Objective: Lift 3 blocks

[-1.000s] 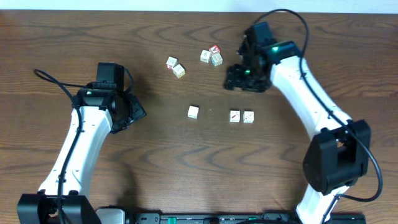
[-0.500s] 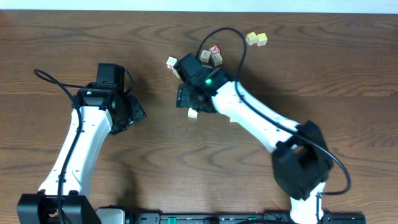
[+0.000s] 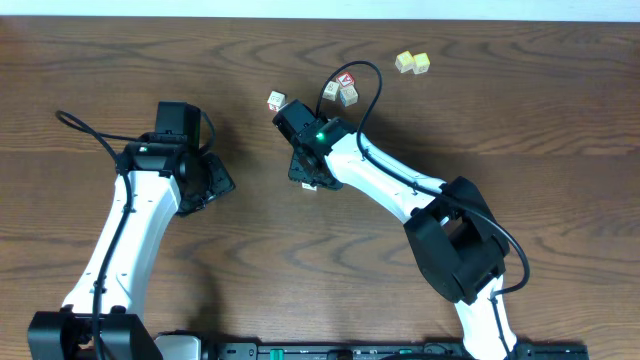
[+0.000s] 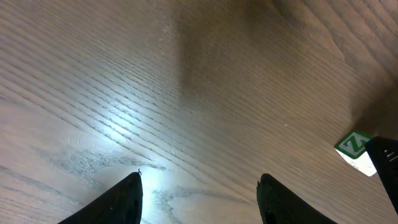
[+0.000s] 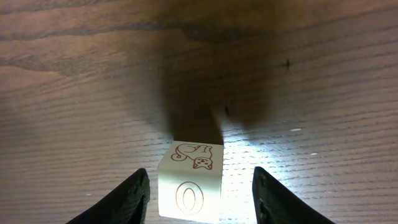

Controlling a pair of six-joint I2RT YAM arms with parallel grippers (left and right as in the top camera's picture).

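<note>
Dark wood surface [image 3: 520, 110], overhead: right claw [image 3: 308, 178] over one block [image 3: 310, 187] at centre; other blocks visible towards the top. Left wrist: left claw [image 4: 199, 199] wide open, empty; green-Z cube [image 4: 354, 148], maybe the same block, at 3 o'clock. Right wrist alone shows jaws open astride the block, gaps both sides; light rigid wood, so pinch opposite flat faces.
</note>
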